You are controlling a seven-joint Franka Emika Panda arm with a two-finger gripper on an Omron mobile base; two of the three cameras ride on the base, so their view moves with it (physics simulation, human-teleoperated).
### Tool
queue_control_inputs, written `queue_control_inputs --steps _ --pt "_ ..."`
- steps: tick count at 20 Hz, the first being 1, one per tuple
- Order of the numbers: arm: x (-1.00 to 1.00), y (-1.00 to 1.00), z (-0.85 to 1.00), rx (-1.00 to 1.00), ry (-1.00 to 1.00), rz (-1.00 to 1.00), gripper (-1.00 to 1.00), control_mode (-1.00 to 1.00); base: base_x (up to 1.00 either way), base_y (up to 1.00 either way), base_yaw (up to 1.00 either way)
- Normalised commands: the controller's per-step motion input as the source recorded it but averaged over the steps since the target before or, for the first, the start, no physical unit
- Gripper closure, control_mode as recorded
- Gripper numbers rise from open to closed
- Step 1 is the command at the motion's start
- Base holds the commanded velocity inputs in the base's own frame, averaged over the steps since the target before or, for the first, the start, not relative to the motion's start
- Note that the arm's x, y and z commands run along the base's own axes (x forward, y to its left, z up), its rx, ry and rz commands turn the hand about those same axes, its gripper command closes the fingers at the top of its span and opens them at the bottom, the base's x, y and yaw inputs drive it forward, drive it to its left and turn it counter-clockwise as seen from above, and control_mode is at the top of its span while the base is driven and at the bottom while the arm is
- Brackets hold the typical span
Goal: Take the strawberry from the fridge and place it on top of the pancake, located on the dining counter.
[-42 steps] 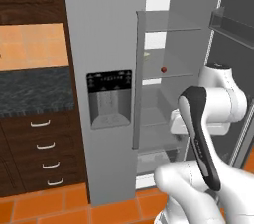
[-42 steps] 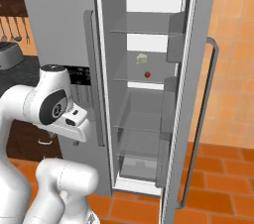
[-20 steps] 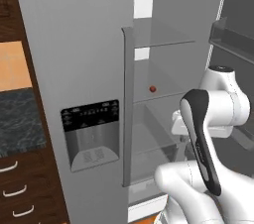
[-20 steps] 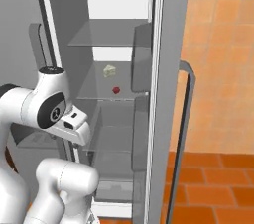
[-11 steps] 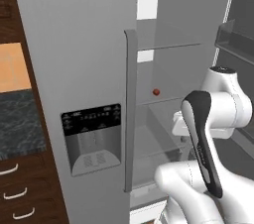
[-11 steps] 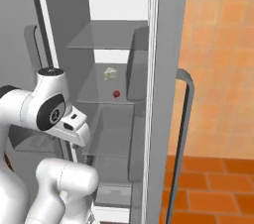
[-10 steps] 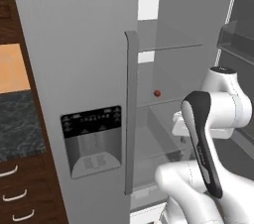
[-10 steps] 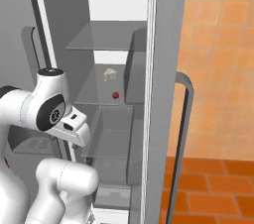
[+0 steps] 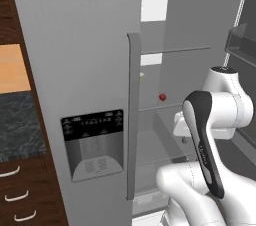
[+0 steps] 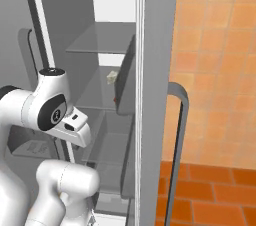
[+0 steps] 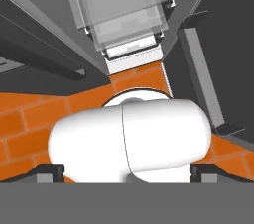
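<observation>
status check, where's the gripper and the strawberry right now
Gripper open, empty, pointing down at the floor. Strawberry on a glass shelf in the open fridge, untouched. Nothing between arm and shelf; a small pale item sits nearby.

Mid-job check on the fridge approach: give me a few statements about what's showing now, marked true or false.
1. The strawberry sits on a glass shelf inside the fridge. True.
2. The gripper is clamped on the strawberry. False: its jaws stand open and hold nothing.
3. The fridge's right door is shut. False: it is swung open, showing the shelves.
4. A small pale item lies on the same shelf as the strawberry. True.
5. The floor is orange tile. True.
</observation>
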Motion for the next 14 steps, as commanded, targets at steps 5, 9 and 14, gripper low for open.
queue_control_inputs --steps 5,9,14 --pt "0.00 0.00 0.00 0.00 0.00 0.00 -1.00 1.00 0.20 -0.15 0.00" --pt "0.00 0.00 0.00 0.00 0.00 0.00 -1.00 1.00 0.08 -0.15 -0.04" --pt "0.00 0.00 0.00 0.00 0.00 0.00 -1.00 1.00 0.09 -0.01 -0.09"
